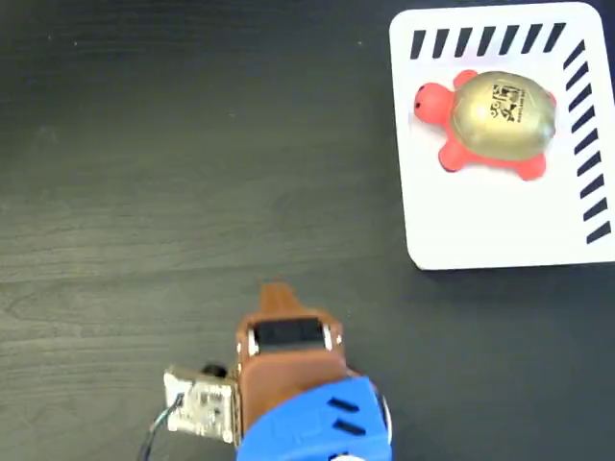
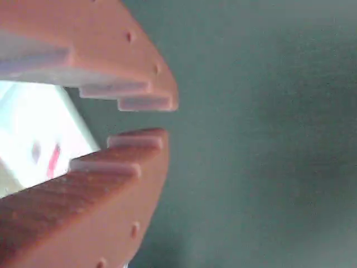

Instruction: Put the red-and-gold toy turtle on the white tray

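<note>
- Fixed view, upper right: the white tray (image 1: 500, 221) lies flat on the dark wood-grain table (image 1: 144, 173); black diagonal stripes run along its top edge and its right edge; its right side is cut by the picture's border.
- Fixed view, on the tray: the red-and-gold toy turtle (image 1: 490, 123) sits in the tray's upper half, wholly inside the rim; its gold shell faces up and bears a dark printed marking; its coral-red head points to the picture's left; red legs show at the lower left and lower right of the shell.
- Fixed view, bottom centre: my arm enters from the lower edge; a blue housing (image 1: 317, 427) joins a brown section; a small camera module (image 1: 200, 403) with wires sits just to the left of it.
- Fixed view: my gripper (image 1: 277, 296) shows only as a brown tip pointing up the picture; it is well apart from the tray and touches nothing of the task.
- Wrist view: my gripper (image 2: 142, 120) fills the left side, blurred; the two brown fingers (image 2: 111, 184) stand close together with a narrow gap at the tips; nothing lies between them.
- Wrist view, behind the fingers at left: a bright white shape with a faint red smear, too blurred to name; the rest is dark tabletop.
</note>
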`<state>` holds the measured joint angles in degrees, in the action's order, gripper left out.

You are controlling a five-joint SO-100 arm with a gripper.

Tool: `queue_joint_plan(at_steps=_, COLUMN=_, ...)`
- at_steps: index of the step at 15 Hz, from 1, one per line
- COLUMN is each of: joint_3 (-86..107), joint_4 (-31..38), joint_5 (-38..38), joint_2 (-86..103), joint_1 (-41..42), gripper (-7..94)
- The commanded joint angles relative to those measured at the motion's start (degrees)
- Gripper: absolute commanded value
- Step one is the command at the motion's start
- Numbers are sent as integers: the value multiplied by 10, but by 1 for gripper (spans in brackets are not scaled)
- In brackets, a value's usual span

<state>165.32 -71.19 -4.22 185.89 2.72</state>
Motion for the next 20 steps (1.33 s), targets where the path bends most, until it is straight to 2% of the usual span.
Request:
queue_joint_plan(at_steps=1, joint_3=19, joint_4=-10, joint_5=9, joint_2=3, joint_1=6, gripper=0)
queue_joint_plan(at_steps=20, joint_3=19, joint_4=-10, joint_5=18, joint_2=3, joint_1=10, gripper=0)
